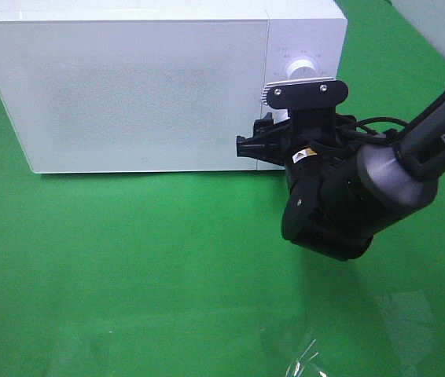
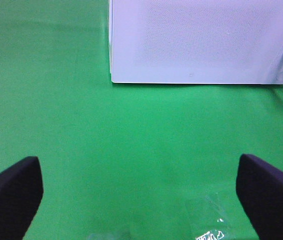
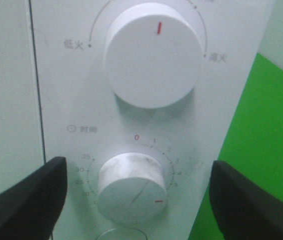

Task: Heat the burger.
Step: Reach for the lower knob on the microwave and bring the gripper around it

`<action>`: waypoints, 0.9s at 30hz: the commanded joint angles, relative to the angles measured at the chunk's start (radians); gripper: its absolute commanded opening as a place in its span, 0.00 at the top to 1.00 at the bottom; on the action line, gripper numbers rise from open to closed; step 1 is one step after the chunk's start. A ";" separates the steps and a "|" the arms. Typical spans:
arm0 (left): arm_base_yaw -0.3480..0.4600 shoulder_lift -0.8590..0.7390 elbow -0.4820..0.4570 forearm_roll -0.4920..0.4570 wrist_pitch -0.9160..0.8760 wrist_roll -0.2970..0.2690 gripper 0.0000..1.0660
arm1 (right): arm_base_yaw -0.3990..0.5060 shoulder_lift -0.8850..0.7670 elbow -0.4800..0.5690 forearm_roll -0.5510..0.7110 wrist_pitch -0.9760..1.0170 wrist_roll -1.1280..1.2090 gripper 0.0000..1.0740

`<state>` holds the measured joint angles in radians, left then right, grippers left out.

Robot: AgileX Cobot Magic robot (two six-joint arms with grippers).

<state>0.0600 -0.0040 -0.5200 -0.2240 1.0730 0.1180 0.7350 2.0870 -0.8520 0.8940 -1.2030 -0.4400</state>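
The burger is out of view. The white microwave (image 1: 128, 86) stands at the back of the green cloth with its door shut; the left wrist view shows its front (image 2: 196, 40). My right gripper (image 1: 266, 137) is up against the control panel. In the right wrist view it (image 3: 139, 200) stands open, one finger on each side of the lower timer knob (image 3: 131, 192), with space between each finger and the knob. The knob's red mark points away from the 0. Above it is the power knob (image 3: 154, 52). My left gripper (image 2: 141, 195) hangs open over bare cloth, holding nothing.
A crumpled piece of clear plastic film (image 1: 309, 365) lies on the green cloth near the front edge, also seen under the left gripper (image 2: 209, 220). The right arm (image 1: 411, 157) reaches in from the right. A pale wall (image 1: 443, 23) is at the back right.
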 commanded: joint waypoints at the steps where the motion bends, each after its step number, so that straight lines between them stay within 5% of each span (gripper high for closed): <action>1: 0.002 -0.017 0.004 -0.011 -0.007 -0.001 0.09 | -0.012 0.012 -0.010 -0.034 -0.007 0.035 0.29; 27: 0.002 -0.017 0.004 -0.011 -0.007 -0.001 0.09 | -0.021 0.038 -0.062 -0.050 -0.022 0.030 0.33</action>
<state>0.0600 -0.0040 -0.5200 -0.2240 1.0730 0.1180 0.7200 2.1520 -0.8970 0.8530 -1.1790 -0.3980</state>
